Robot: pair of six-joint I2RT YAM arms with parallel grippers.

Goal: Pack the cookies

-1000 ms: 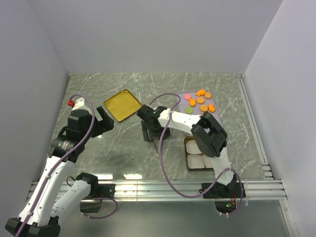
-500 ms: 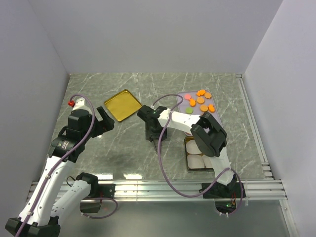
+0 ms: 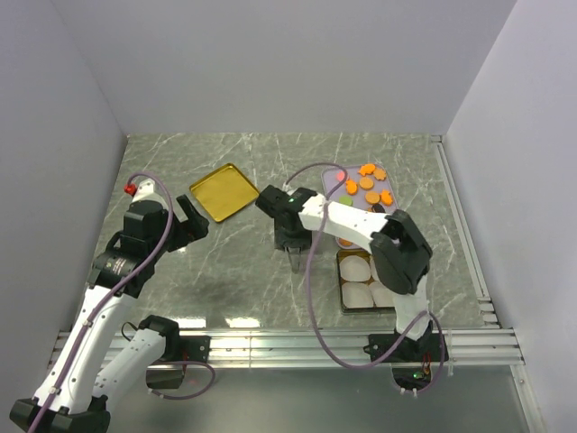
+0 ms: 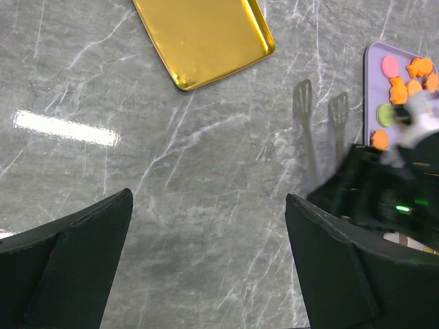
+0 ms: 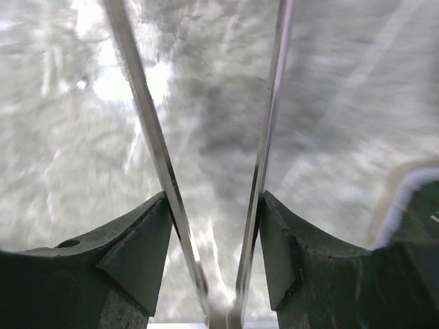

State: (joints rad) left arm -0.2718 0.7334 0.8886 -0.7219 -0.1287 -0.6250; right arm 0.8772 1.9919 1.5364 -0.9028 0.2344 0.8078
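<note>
We find the right gripper [image 5: 214, 226] clamped on a pair of metal tongs [image 5: 147, 130], pads pressing both arms inward, in our judgement so that the small cookies [image 3: 367, 183] can be nipped. The cookies lie on the purple tray [image 4: 374, 92], apart from the gold tray [image 3: 223, 190]. The left gripper [image 4: 206, 226] hangs released above the table [image 4: 171, 178], holding nothing.

We see a grey marble table [image 3: 225, 271] bearing a gold tray [image 3: 223, 190] far left, a purple tray [image 4: 374, 86] far right, and a metal tray [image 3: 342, 290] near right.
</note>
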